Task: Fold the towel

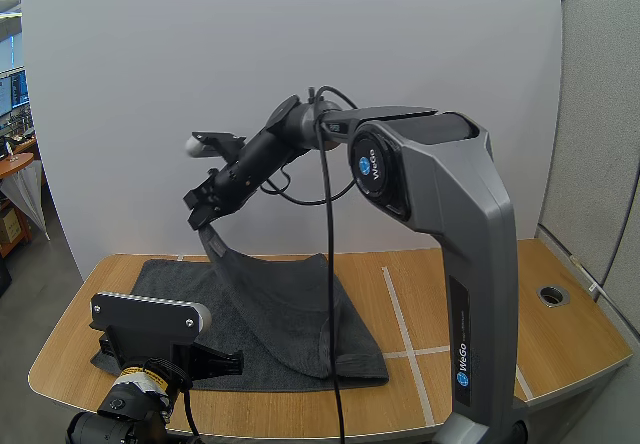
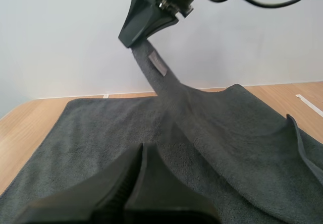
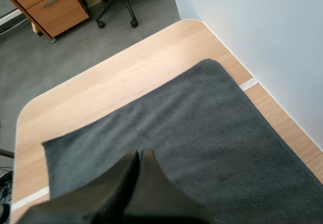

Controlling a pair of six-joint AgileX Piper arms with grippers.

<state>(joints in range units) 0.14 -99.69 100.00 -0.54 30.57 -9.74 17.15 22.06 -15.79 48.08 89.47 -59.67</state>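
Right gripper (image 1: pixel 201 220) pinched towel (image 1: pixel 290 309) corner, held high. Left gripper (image 1: pixel 226 362) closed, empty, at near edge. Step wanted corner carried across taut, edges aligned.

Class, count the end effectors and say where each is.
2. The right end effector is raised above the table, holding the towel by a corner. The left end effector sits low at the towel's near edge.

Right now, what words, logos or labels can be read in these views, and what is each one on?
"WeGo": on the round badge at the right arm joint.
"WeGo": running up the same arm's lower casing.
Sewn tag on the towel: too blurred to read.
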